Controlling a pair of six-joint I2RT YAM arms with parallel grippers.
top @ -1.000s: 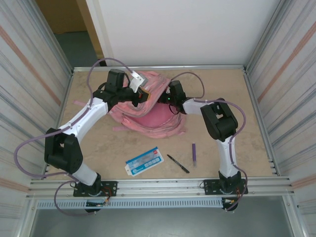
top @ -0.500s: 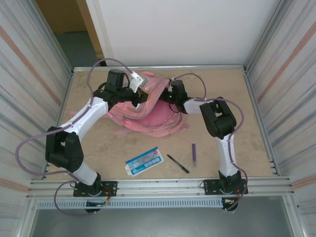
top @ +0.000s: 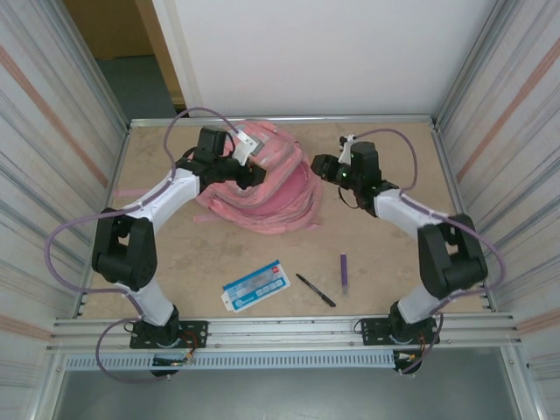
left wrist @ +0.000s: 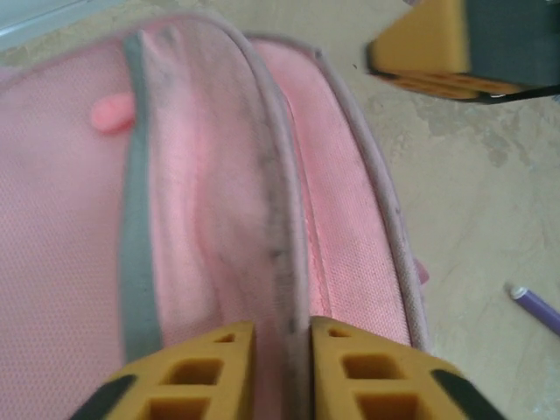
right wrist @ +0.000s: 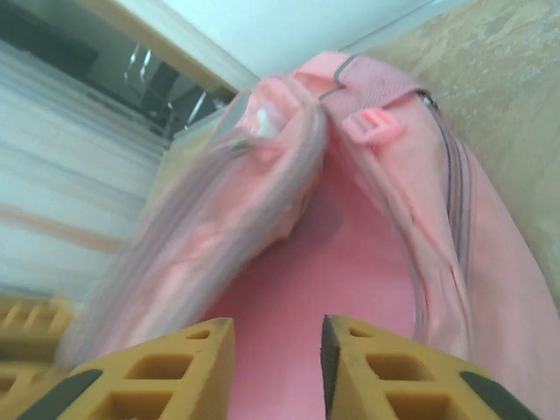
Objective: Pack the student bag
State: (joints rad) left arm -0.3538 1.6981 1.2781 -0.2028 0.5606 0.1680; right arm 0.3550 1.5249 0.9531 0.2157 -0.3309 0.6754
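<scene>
the right tool (top: 320,166) has let go and swung back off the pink bag (top: 262,188). it now hangs just beside the bag's right edge, clear of the fabric, with its jaws apart and nothing between them. a second ago both arms were bunched over the bag, holding its mouth up so the darker lining showed from above. with that side dropped, the bag has slumped flatter and slid a little toward the far wall, so it now lies at the far middle of the bench (top: 394,254). the left tool (top: 248,171) is still over the bag's top. in its wrist view a piped seam runs into the narrow gap between its jaws, and i cannot tell whether it pinches that seam or has slackened off it.

my reading is that the opening step is over or paused and nothing is packed yet. a blue and white packet (top: 255,286), a black pen (top: 315,290) and a purple marker (top: 344,273) still lie on the near half, well apart from the bag.

the bench is pale, mottled beige with a metal rail around it. ribbed panels stand on both sides, a white wall behind, and a dim doorway at the far left.
</scene>
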